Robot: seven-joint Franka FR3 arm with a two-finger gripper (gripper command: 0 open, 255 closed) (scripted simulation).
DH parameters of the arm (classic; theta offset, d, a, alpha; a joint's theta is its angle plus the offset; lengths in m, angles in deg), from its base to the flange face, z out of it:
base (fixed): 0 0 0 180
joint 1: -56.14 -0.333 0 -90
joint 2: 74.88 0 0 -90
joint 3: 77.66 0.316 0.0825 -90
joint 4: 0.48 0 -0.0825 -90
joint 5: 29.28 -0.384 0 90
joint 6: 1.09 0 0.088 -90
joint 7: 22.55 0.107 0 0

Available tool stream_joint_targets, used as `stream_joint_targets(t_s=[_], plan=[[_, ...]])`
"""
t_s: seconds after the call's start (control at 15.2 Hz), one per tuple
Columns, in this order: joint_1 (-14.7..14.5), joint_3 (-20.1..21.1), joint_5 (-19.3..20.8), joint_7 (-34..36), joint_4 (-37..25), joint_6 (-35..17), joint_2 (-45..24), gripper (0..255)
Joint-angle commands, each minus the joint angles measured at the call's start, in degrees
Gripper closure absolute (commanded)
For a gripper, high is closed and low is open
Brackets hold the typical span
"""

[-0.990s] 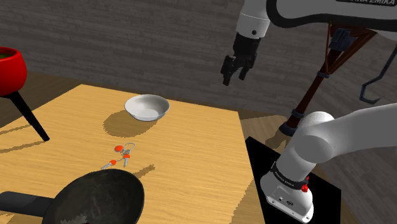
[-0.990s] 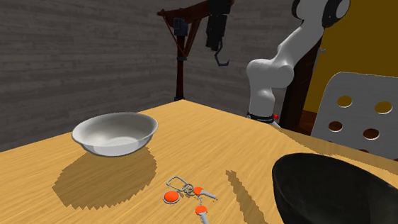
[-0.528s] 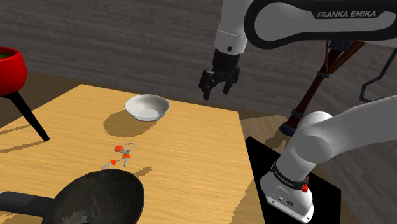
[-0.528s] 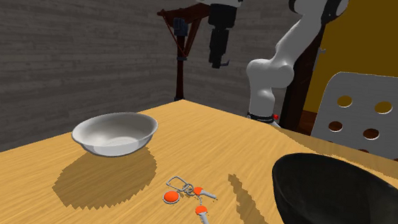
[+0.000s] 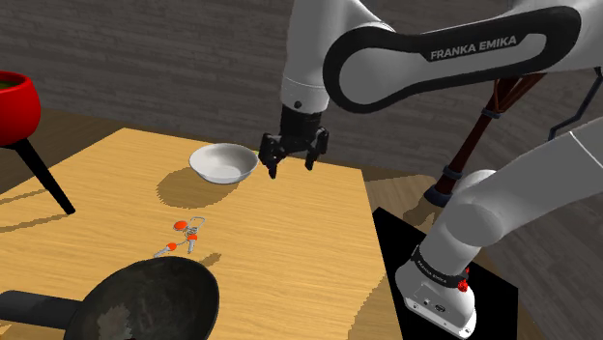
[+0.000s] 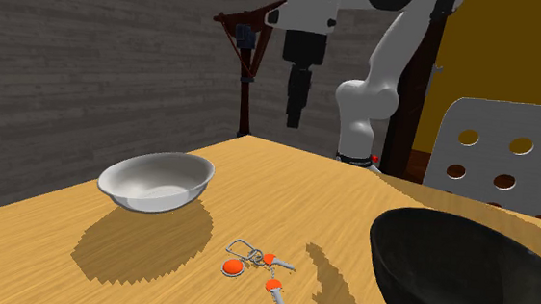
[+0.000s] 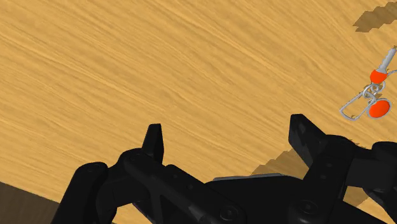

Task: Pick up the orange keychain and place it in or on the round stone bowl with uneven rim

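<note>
All-black two-finger gripper hovers above the light wooden table, near its far edge, pointing down. In the shoulder view it sits just to the right of the pale grey-white round bowl with a slightly uneven rim, not touching it. Jaws stand wide apart with nothing between them but bare wood grain; in the wrist view the gripper grips nothing. Orange keychain, orange tags on silver rings with a clip, lies flat on the table. It is between the bowl and the large black pan at the near edge, closer to the pan and well apart from the gripper. In the wrist view the keychain lies out past one finger, outside the gap. In the second exterior view the gripper hangs high over the far side of the table. The bowl sits left, the keychain lies in front, and the pan is at lower right. Jagged shadows fall beside bowl and keychain. A red pot on black legs stands on the table at the shoulder view's left.
</note>
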Motion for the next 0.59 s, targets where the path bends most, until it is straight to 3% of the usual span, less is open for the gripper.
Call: stream_joint_targets(t_s=[0.0,0.26,0.53], plan=[[0.97,3.09,0.46,4.23,-1.43,-2.43,-3.61,0],[3.78,9.7,4.43,13.67,-5.76,-6.91,-12.79,0],[6.06,15.77,13.36,25.67,-11.46,-10.16,-24.56,0]])
